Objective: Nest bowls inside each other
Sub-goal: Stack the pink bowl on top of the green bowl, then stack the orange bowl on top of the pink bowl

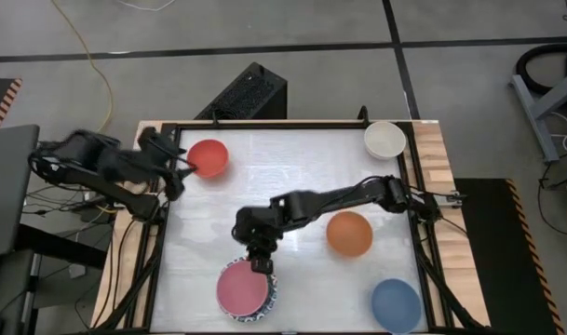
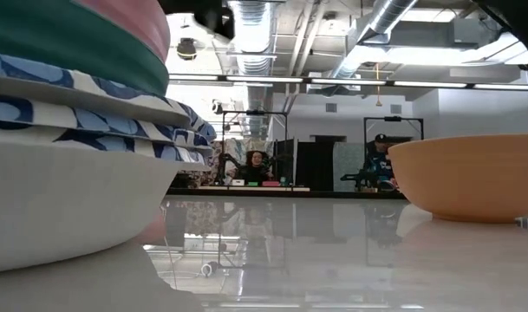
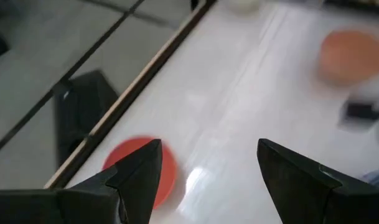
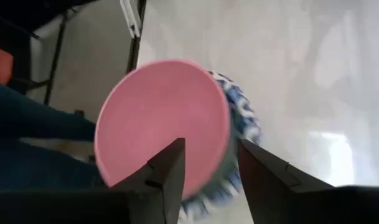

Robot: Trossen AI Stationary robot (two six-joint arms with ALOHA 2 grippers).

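Observation:
Near the table's front edge stands a stack: a pink bowl (image 1: 243,287) (image 4: 161,118) sits in a green bowl (image 2: 73,43), which rests in white bowls with blue-patterned rims (image 2: 90,113) (image 4: 242,118). My right gripper (image 1: 262,266) (image 4: 211,165) hangs open just above the pink bowl's far rim, one finger to each side of it. A red bowl (image 1: 209,158) (image 3: 167,165) stands at the far left, with my left gripper (image 1: 179,169) (image 3: 208,165) open above and beside it. Orange (image 1: 348,233), blue (image 1: 396,304) and cream (image 1: 384,140) bowls stand alone.
A black frame (image 1: 430,186) borders the white table. The orange bowl (image 2: 472,178) stands right of the stack, with bare table between them. A black box (image 1: 248,93) sits beyond the far edge. People show in the room behind, in the low view.

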